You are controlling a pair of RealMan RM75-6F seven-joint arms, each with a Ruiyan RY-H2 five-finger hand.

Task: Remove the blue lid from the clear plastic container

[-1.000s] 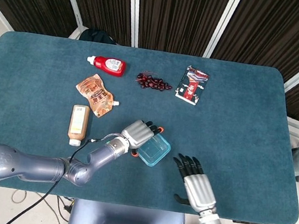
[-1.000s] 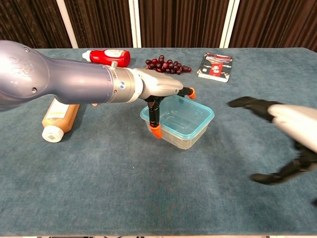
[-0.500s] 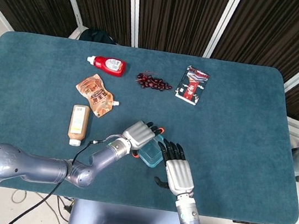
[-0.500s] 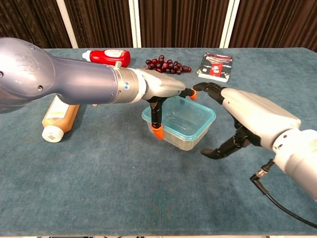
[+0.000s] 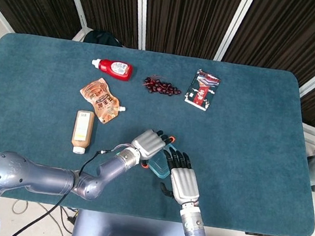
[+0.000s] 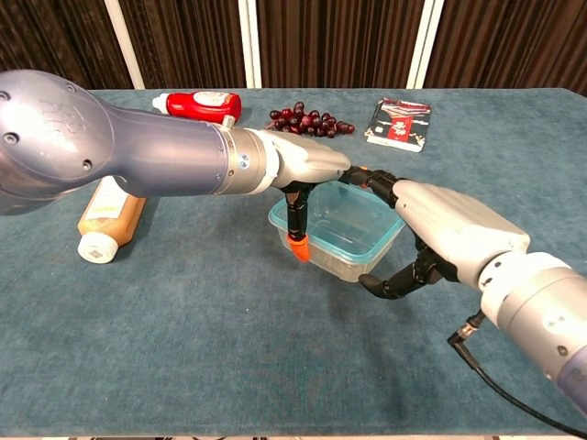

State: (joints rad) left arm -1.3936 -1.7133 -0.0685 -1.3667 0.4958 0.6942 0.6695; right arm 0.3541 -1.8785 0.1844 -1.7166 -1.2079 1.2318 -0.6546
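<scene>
Lid (image 6: 341,216) not off yet: my left hand (image 6: 307,174) grips the container (image 6: 353,259), right hand (image 6: 440,234) cupped wide around it, peel next.

From the head view, the container (image 5: 160,164) is mostly covered by the left hand (image 5: 150,143) and right hand (image 5: 181,177); only a sliver of the lid (image 5: 157,168) shows between them. In the chest view the left arm (image 6: 101,147) runs off the left edge, and the right forearm off the lower right corner. Print on the packet (image 6: 400,123) is too small to read (likewise the pouch (image 5: 102,100)).
</scene>
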